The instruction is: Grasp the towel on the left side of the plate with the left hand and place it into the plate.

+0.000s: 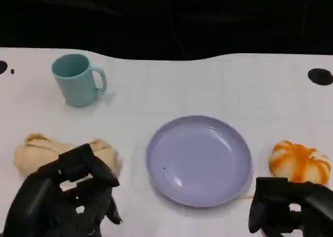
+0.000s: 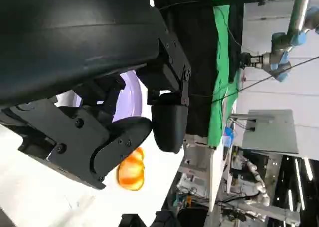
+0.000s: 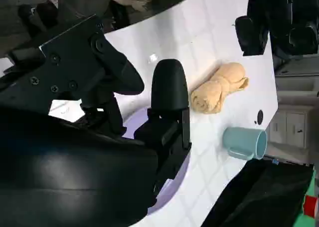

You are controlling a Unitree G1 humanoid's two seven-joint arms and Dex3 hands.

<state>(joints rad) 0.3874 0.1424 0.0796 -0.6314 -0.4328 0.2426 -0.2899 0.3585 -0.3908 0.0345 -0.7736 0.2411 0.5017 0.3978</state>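
I am at the approach step: nothing is grasped yet. My left hand [image 1: 65, 198] hovers at the near edge of the table with its fingers nearly closed and nothing in them, its upper fingertips overlapping the near side of the towel [image 1: 47, 152] in the head view, though I cannot tell whether they touch the cloth or hang above it. The towel is a rolled, tan bundle lying on the white table [image 1: 171, 86] to the left of the lavender plate [image 1: 199, 159], near it but apart, and the plate itself holds nothing. My right hand [image 1: 289, 206] hovers at the near right, beside the orange-and-white pumpkin [image 1: 299, 161]; its fingers look curled in on nothing, but I cannot tell its state for sure. A teal mug [image 1: 78, 79] stands well behind the towel, out of the way. As I judge it, the next move calls for opening the left hand and lowering it further forward over the roll's middle, closing around its bulk, then lifting and carrying it right to the plate.
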